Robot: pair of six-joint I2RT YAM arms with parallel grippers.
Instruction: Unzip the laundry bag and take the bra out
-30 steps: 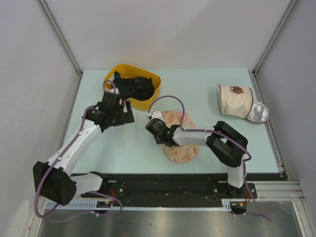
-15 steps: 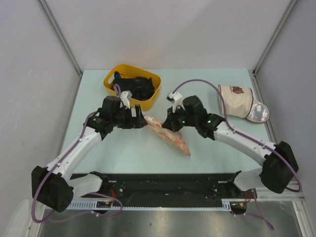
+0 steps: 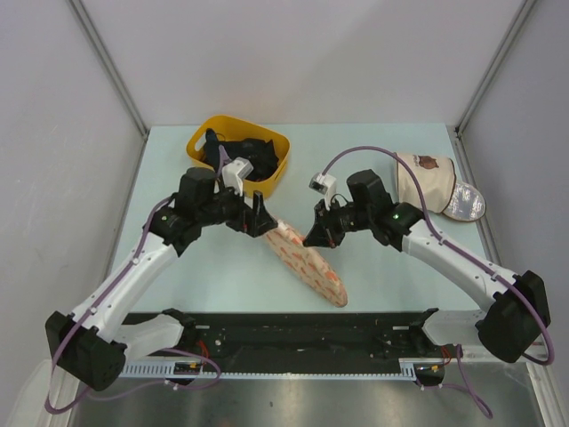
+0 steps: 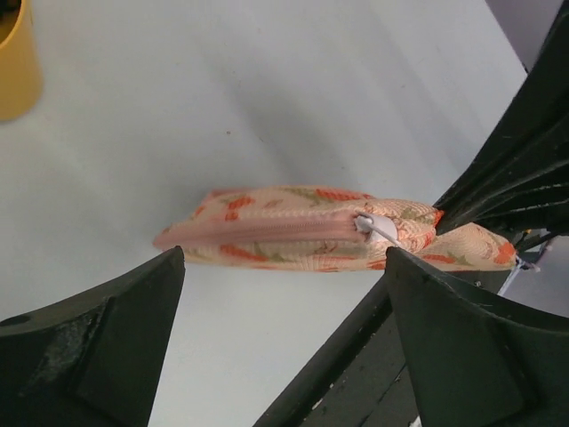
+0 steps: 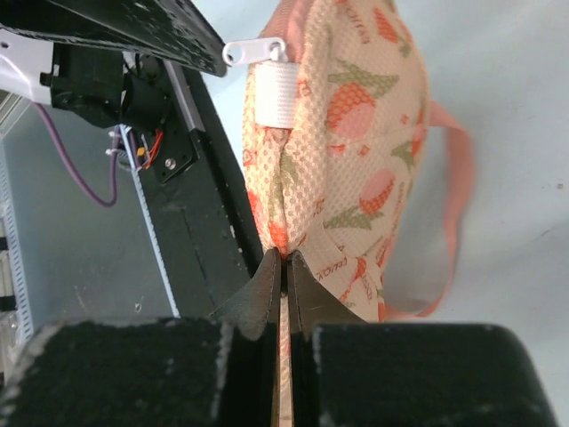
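The laundry bag point(image 3: 307, 264) is a peach-pink pouch with red-orange print, held on edge near the table's front middle. My right gripper point(image 3: 315, 237) is shut on a fold of its fabric point(image 5: 284, 267). In the right wrist view the bag point(image 5: 356, 133) hangs in front of the fingers, with its white zip pull point(image 5: 253, 51) at the top. My left gripper point(image 3: 265, 222) is open and empty, just off the bag's upper left end. In the left wrist view point(image 4: 284, 356) the jaws stand wide apart below the bag point(image 4: 293, 229) and its zip pull point(image 4: 374, 226). The zip looks shut. The bra is hidden.
A yellow bin point(image 3: 206, 135) with dark clothes stands at the back left, behind the left gripper. A beige cylinder bag point(image 3: 425, 182) with a silvery lid point(image 3: 465, 204) lies at the back right. The black base rail point(image 3: 302, 334) runs along the near edge.
My right gripper has lifted the bag from lying flat and turned it on edge. My left gripper has moved right, up to the bag's upper end.
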